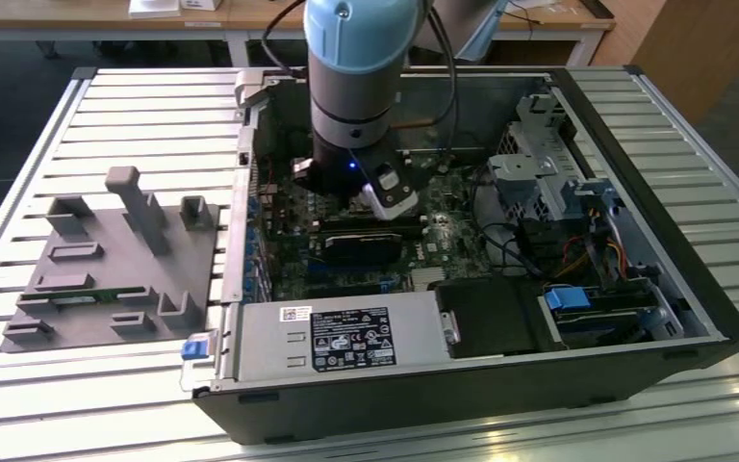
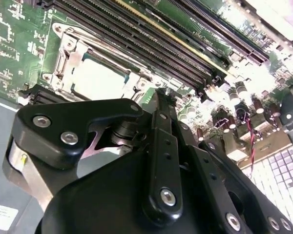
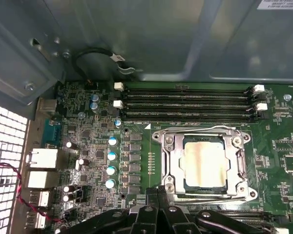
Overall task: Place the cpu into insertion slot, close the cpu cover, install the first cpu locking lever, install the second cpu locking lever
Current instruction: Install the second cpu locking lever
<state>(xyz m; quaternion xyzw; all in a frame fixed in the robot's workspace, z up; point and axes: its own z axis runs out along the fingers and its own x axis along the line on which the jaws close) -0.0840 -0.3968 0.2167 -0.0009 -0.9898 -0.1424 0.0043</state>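
Overhead, my arm (image 1: pixel 350 87) reached straight down into an open computer case (image 1: pixel 677 289) that lay on its side on a table of pale metal slats (image 1: pixel 113 106). On the slats toward the exterior view's left sat a grey fixture plate (image 1: pixel 100 269) with upright posts and pockets. Behind the table stood a wooden desk (image 1: pixel 254 14) with white legs.

My gripper (image 3: pixel 158 195) hung just above the green motherboard (image 3: pixel 88 141), at the edge of the socket. In both wrist views the black fingers (image 2: pixel 162 126) stood pressed together with no gap, and nothing was pinched between them.

The cpu (image 3: pixel 205 165) lay flat in the insertion slot (image 3: pixel 186 187), its dull silver top showing in the second wrist view too (image 2: pixel 96 77). The cpu cover (image 3: pixel 170 161) lay down around the chip, framing it through its square cut-out. A thin wire lever (image 3: pixel 195 130) ran along the cover's side nearest the long black memory slots (image 3: pixel 185 102); whether it was latched I could not tell.

Elsewhere on the board I noted a row of blue-topped capacitors (image 3: pixel 111 163) and silver rear ports (image 3: pixel 41 168) beside a perforated case wall (image 3: pixel 5 146). A red and black twisted wire (image 3: pixel 14 183) crossed the ports. Near the case's front sat a labelled power supply (image 1: pixel 338 337).
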